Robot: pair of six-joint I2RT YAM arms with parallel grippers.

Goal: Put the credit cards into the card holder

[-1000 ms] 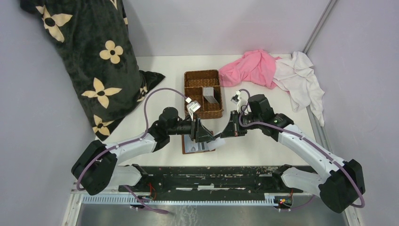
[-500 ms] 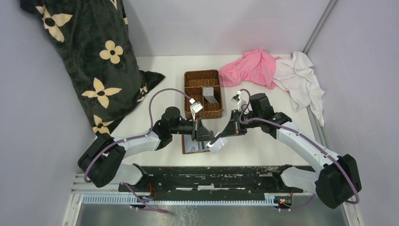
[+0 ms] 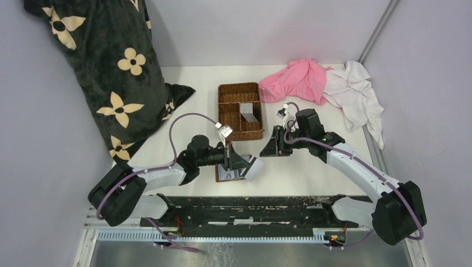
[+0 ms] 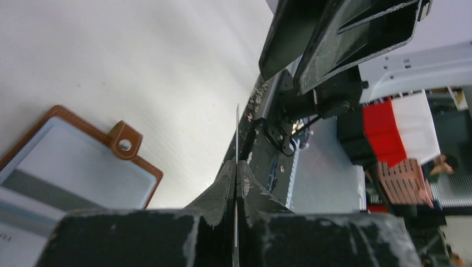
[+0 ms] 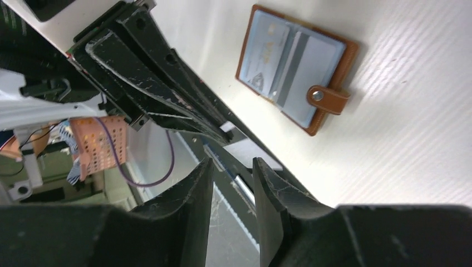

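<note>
My left gripper [image 3: 245,163] is shut on a grey credit card [image 3: 255,168], held well above the table near its front edge. In the left wrist view that credit card [image 4: 237,130] shows edge-on as a thin line between the closed fingers. The card holder [image 3: 229,174], a brown leather wallet, lies open and flat under the left gripper. Its snap tab [image 5: 328,100] points to the side, and bluish cards [image 5: 289,53] sit in its slots. My right gripper [image 3: 265,151] stands open and empty, a little up and right of the held card.
A brown wicker basket [image 3: 229,89] behind the grippers holds more grey cards [image 3: 249,113]. Pink cloth [image 3: 298,80] and white cloth [image 3: 356,94] lie at the back right. A black flowered pillow [image 3: 106,72] leans at the left. The dark mounting rail [image 3: 245,206] borders the front edge.
The card passed from right to left: the left gripper shut on it, then the right gripper opened and drew back. The left gripper carried the card slightly nearer the front edge.
</note>
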